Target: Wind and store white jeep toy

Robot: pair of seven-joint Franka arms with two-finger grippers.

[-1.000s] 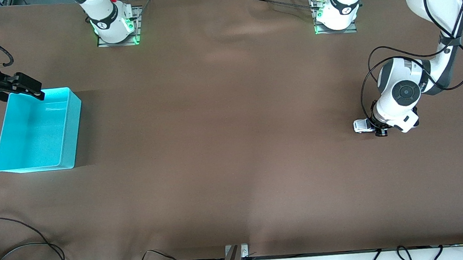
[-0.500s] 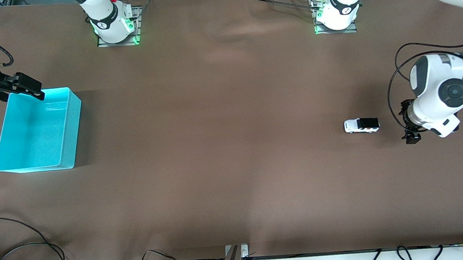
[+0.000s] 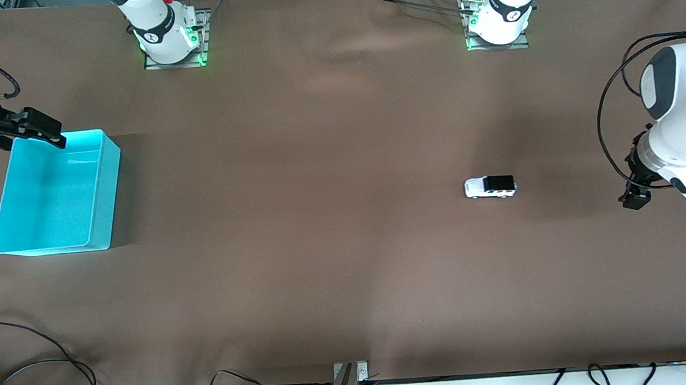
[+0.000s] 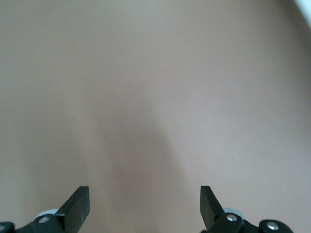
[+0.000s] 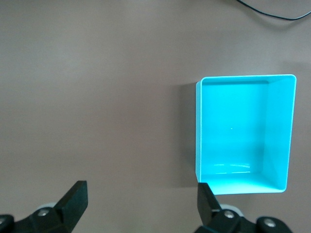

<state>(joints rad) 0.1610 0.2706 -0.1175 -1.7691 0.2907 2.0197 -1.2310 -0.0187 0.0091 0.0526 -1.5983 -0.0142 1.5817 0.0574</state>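
High front camera, two downward wrist cameras

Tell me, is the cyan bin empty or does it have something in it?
Empty. The cyan bin shows only its bare floor; the white jeep toy stands out on the table.

The counter (image 3: 320,219) is covered edge to edge with a brown sheet, slightly rippled near the arm bases. A cyan bin (image 3: 49,194) sits on it at the right arm's end, open top up, with nothing in it. The jeep (image 3: 490,187) stands on its wheels on the bare sheet, well apart from the bin, toward the left arm's end and at about the same nearness to the front camera as the bin. The two arm bases are bolted along the counter's farthest edge from the front camera.
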